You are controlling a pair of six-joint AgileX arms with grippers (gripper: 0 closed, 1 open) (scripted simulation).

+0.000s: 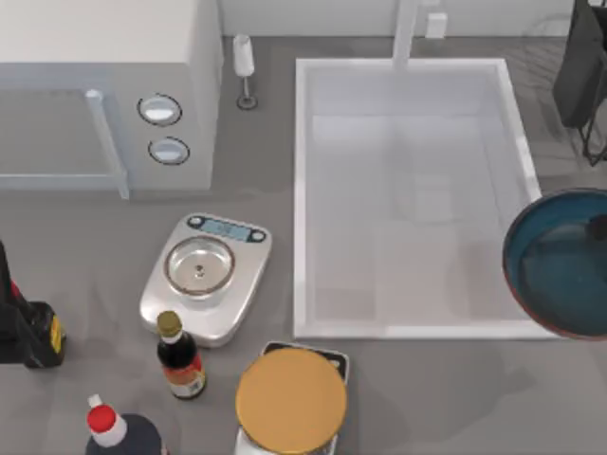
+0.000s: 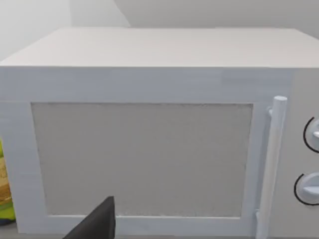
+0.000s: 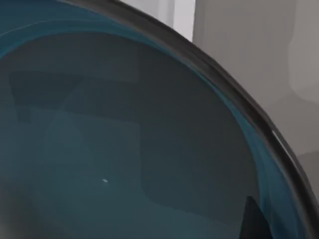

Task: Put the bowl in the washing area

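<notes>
The deep-blue bowl point(image 1: 560, 265) with a dark reddish rim hangs at the table's right edge, overlapping the right rim of the washing area point(image 1: 302, 190), a big white sink basin with a tap point(image 1: 408, 28) at the back. My right gripper point(image 1: 597, 227) is at the bowl's right side and shut on its rim. In the right wrist view the bowl's blue inside point(image 3: 124, 149) is very close, with one dark fingertip point(image 3: 251, 221) inside the wall. My left gripper point(image 1: 28, 332) is parked at the left edge.
A white microwave point(image 1: 104, 85) point(image 2: 149, 149) stands at the back left. A silver scale point(image 1: 204, 275), a dark sauce bottle point(image 1: 180, 360), a red-capped bottle point(image 1: 114, 431) and a tan disc point(image 1: 289, 398) sit left of and in front of the sink.
</notes>
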